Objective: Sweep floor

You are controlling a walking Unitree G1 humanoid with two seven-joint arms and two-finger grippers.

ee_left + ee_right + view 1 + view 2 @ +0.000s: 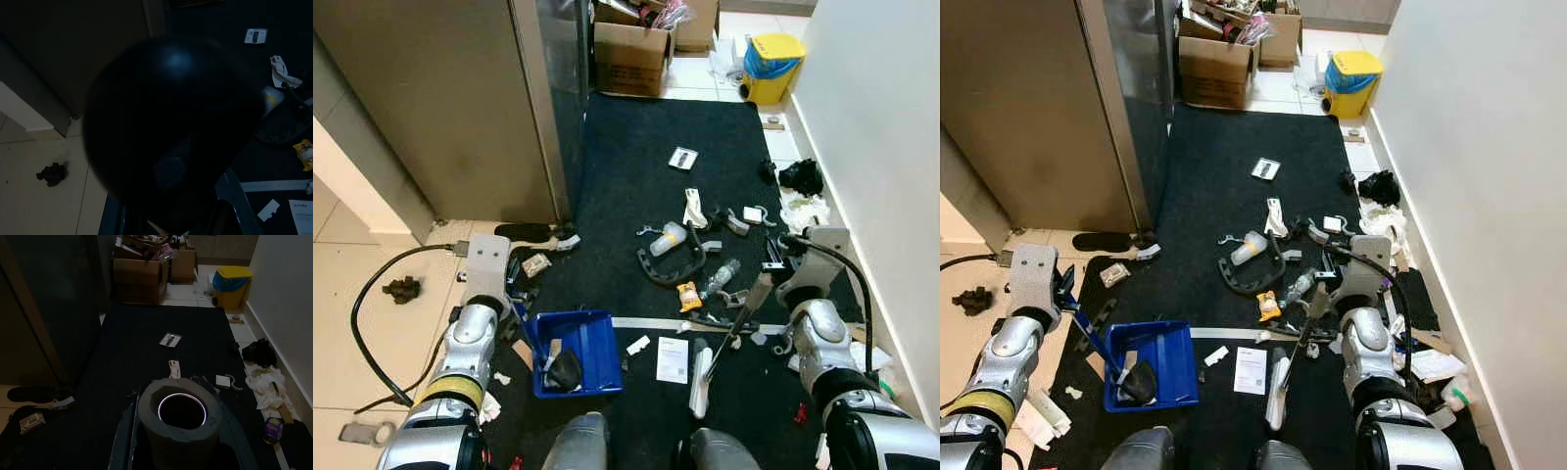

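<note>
A blue dustpan (590,345) rests on the black rug (636,166) just ahead of my feet, with a dark lump (566,371) and scraps inside. My left gripper (514,302) is shut on its blue handle. In the left wrist view a dark round shape blocks most of the picture. My right gripper (764,285) is shut on the grey handle (182,412) of a brush, whose white head (701,382) lies on the rug right of the dustpan. Litter lies beyond: a yellow wrapper (689,296), a plastic bottle (720,277), a white paper (673,359).
A metal cabinet (460,98) stands at the left and a white wall (891,147) at the right. Cardboard boxes (631,54) and a yellow bin (771,64) close the far end. A dark clump (402,289) lies on the tiles at left.
</note>
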